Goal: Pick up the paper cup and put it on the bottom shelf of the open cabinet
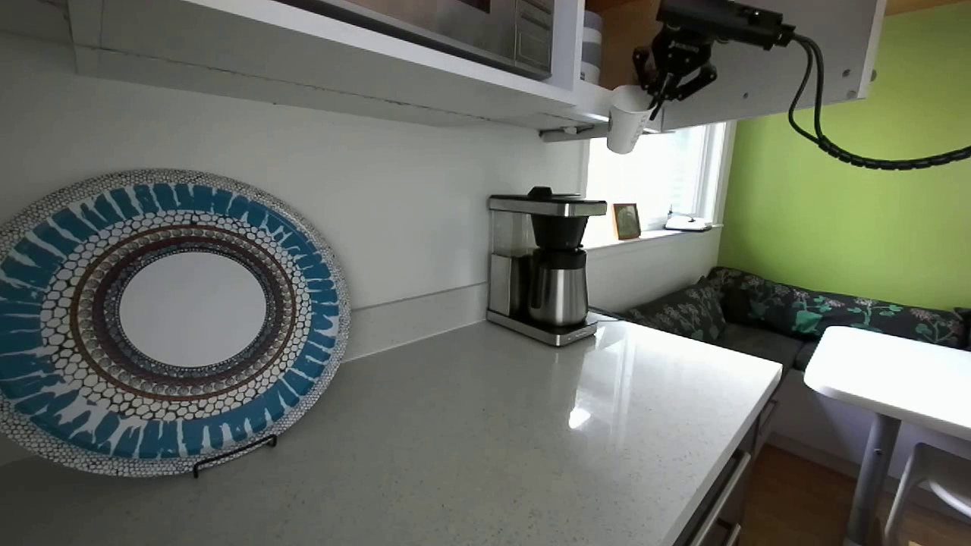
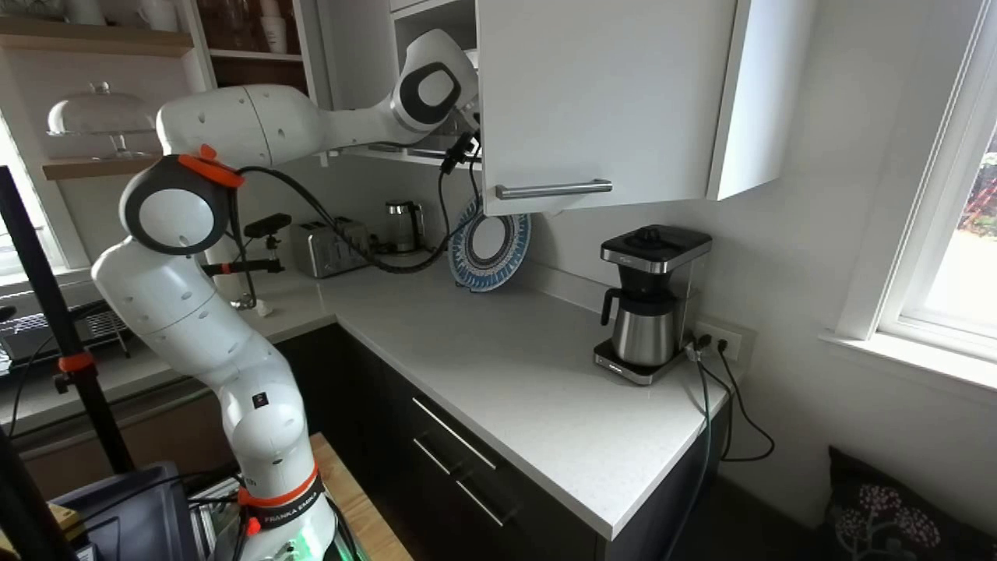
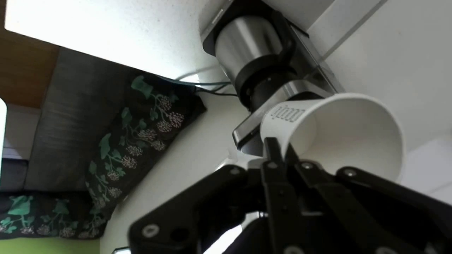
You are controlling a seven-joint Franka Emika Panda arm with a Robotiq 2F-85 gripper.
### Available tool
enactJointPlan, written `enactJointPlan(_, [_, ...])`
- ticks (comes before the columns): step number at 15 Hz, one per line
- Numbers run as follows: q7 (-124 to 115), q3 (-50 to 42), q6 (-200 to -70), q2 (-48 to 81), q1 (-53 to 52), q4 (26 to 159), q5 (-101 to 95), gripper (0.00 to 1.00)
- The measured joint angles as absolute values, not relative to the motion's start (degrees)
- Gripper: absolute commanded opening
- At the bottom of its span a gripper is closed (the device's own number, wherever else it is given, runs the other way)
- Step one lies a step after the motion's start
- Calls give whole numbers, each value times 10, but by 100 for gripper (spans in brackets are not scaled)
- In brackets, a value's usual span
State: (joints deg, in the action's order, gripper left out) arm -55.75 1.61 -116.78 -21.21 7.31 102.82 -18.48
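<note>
The paper cup [image 1: 626,130] is white and slightly tilted, at the lower front edge of the open cabinet [image 1: 618,49] in an exterior view. My gripper [image 1: 657,100] is shut on the cup's wall near the rim. In the wrist view, one finger of the gripper [image 3: 280,145] is outside the cup [image 3: 348,132] and one inside, and the cup's mouth faces the camera. The cabinet's brown inside shows in part; the top of its bottom shelf is hidden from below. In an exterior view, the open cabinet door [image 2: 607,93] hides the cup and fingers.
A black-and-steel coffee maker [image 1: 560,292] stands on the counter [image 1: 455,425] below the cup. White-and-grey containers [image 1: 591,47] stand inside the cabinet. The open door [image 1: 789,68] is behind the gripper. A patterned round plate [image 1: 315,303] leans on the wall.
</note>
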Motion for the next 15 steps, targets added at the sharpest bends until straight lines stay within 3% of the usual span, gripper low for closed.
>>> enactJointPlan(15, [-545,4,-1172,-188,100,916,-183,1])
